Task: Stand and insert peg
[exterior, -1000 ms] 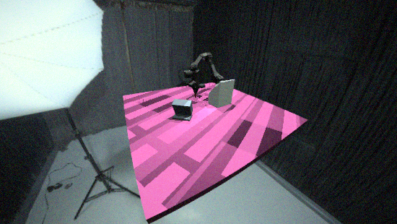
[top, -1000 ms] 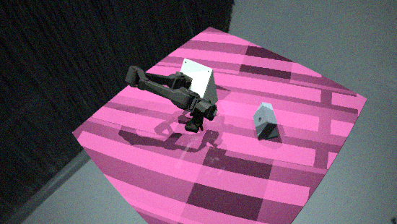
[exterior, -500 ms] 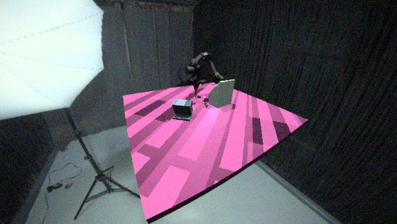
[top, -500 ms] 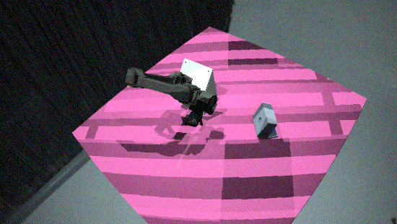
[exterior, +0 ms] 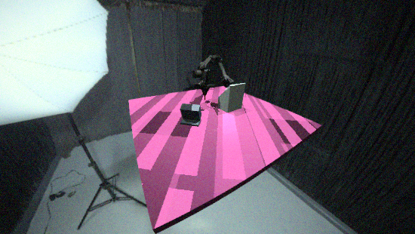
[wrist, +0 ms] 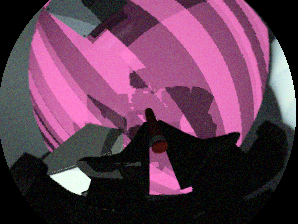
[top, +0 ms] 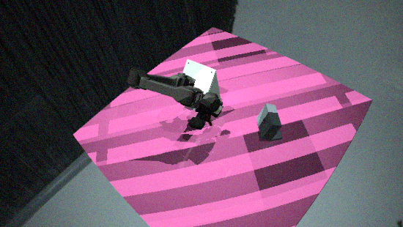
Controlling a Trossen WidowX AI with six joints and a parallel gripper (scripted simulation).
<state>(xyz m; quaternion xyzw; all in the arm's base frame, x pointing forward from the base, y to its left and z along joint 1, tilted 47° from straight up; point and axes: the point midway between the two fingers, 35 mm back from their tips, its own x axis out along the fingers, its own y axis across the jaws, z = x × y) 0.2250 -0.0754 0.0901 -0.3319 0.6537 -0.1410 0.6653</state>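
Observation:
The peg [wrist: 153, 123] is dark red. Its end with the pale band, greyish here, is towards the wrist camera, and its plain end points down and away towards the table. My gripper [top: 209, 118] [exterior: 204, 91] [wrist: 152, 124] is shut on the peg. Whether the plain end touches the table cannot be told. The sloped panel [top: 202, 75] [exterior: 237, 99] [wrist: 72, 180] is the grey block on a thin base. It stands away from the gripper. The arm does not cover it, but I cannot see the hole.
The sloped panel stands on the pink striped table [top: 220, 176] [exterior: 234, 151], on the gripper's other side from the arm's base. Dark shadows of the arm fall across the stripes. A large white lamp [exterior: 49, 53] stands off the table.

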